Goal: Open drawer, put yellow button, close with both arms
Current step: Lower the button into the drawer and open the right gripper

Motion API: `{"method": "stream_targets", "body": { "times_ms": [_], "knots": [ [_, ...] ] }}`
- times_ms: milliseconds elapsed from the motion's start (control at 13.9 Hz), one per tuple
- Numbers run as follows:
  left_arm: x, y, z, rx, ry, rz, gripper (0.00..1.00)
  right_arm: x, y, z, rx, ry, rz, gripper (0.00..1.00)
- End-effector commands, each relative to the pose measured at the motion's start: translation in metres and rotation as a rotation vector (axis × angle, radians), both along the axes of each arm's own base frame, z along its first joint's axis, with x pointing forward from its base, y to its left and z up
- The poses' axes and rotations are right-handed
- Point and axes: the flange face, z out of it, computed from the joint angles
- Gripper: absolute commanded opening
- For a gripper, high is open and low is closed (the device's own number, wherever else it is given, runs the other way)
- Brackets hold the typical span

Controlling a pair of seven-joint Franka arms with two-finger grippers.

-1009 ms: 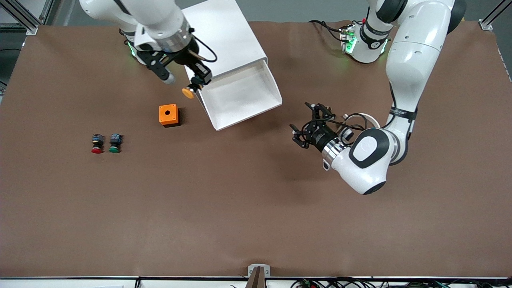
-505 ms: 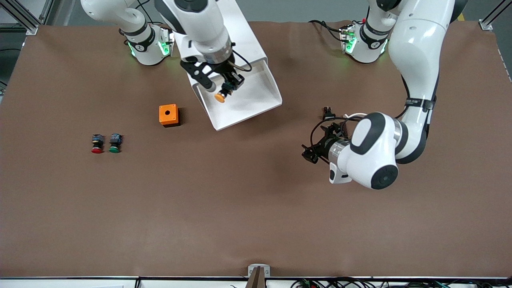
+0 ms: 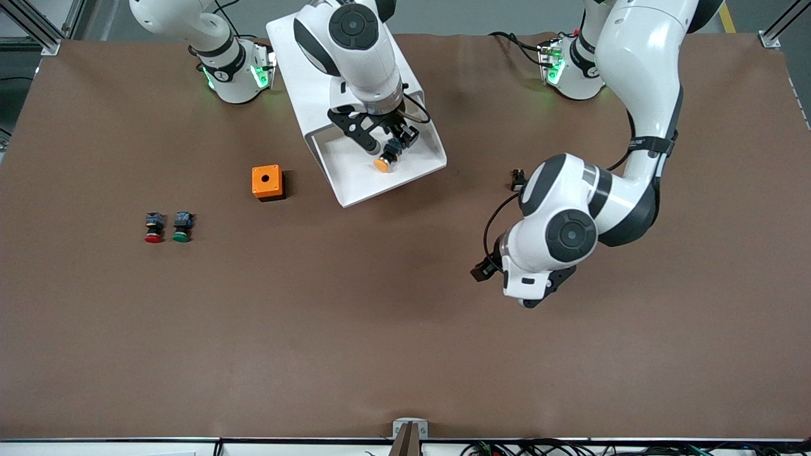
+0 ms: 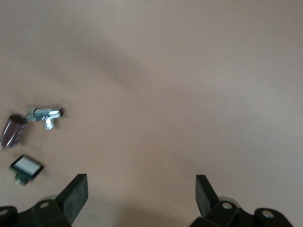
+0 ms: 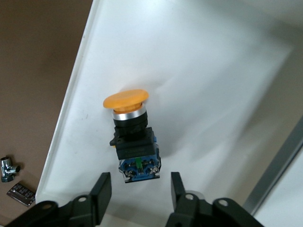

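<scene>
Looking for writing, you will find nothing readable on any part here. The right arm comes down from the top of the front view and bends over the white cabinet, its right gripper pointing down into the pulled-out drawer in the upper middle of the frame. In the right wrist view its fingers stand apart on either side of the yellow button — whether they touch its blue-and-black body you cannot tell. The button sits in the white tray, its long axis running from the gripper toward the drawer's front lip, the yellow cap leading. The left arm curls down at the right of the frame, elbow high, and its left gripper hangs spread wide over the bare brown table, holding nothing. An orange box and red-capped and green-capped buttons lie at centre left.
</scene>
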Motion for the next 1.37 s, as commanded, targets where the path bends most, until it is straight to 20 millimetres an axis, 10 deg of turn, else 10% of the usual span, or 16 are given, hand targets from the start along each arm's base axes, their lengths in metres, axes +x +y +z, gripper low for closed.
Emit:
{"method": "stream_targets", "body": {
  "times_ms": [0,288,505,865,1297],
  "knots": [
    [-0.011,-0.020,0.027,0.000,-0.107,-0.057,1.00,0.002,0.006,0.021,0.029,-0.007,-0.002,1.00],
    [-0.030,-0.050,0.033,-0.005,-0.141,-0.086,1.00,0.043,-0.024,0.077,0.039,-0.014,0.056,1.00],
    [-0.051,-0.073,0.017,0.009,-0.118,-0.116,1.00,0.092,-0.091,0.107,0.028,0.009,0.199,1.00],
    [-0.115,-0.124,0.006,0.020,-0.109,-0.186,1.00,0.159,-0.248,0.116,-0.018,0.043,0.396,1.00],
    [-0.171,-0.170,-0.006,0.029,-0.094,-0.273,1.00,0.191,-0.431,0.115,0.034,0.073,0.570,1.00]
  ]
}}
